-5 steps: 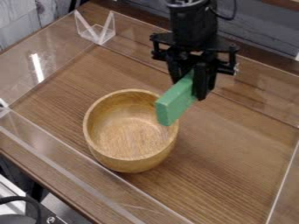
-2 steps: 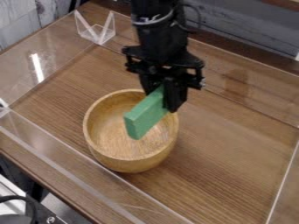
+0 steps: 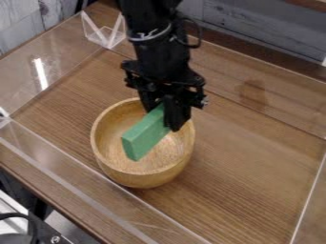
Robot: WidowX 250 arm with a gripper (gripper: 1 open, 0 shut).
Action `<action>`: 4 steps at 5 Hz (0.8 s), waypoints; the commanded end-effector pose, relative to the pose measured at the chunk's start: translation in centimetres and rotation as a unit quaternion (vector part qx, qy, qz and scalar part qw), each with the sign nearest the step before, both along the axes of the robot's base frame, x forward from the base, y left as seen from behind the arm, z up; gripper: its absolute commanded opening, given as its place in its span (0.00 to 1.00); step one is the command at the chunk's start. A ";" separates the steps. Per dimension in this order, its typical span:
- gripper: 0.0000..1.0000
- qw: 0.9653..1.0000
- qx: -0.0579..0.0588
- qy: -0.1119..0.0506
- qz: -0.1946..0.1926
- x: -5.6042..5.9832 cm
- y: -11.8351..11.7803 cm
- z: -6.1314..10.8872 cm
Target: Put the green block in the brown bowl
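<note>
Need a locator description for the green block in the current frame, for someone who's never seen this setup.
On the wooden table, find the round light-brown bowl below the black robot arm. The green block is the slim, flat bar slanting down from the tool over the bowl's interior. Its plain matte green sets it apart from the brown bowl and black arm.

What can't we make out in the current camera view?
- Green block's upper end: hidden by the gripper at the top.
- Gripper fingertips: dark, small and blurred, so the exact contact on the block is unclear.
- Block's lower end vs the brown bowl's floor: touching or just above, one overhead angle can't tell.
- Bowl's far rim: partly behind the gripper.
- Black cable thing, lower left: cut off by the left edge.
</note>
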State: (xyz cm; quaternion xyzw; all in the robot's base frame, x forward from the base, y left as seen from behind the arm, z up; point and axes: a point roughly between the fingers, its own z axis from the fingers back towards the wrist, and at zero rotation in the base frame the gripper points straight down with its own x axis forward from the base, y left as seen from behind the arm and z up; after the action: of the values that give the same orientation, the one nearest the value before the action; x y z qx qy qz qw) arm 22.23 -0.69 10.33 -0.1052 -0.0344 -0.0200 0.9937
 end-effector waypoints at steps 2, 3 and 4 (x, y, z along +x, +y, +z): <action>0.00 1.000 -0.001 -0.028 -0.002 0.1 0.7 0.1; 0.00 1.000 -0.002 -0.029 -0.001 0.1 0.8 -0.3; 0.00 1.000 -0.004 -0.030 -0.001 0.1 1.0 -0.7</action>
State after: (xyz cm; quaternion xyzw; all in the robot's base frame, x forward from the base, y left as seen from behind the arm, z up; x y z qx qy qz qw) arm 21.96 0.04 9.05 -0.1098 -0.0521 -0.0248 0.9923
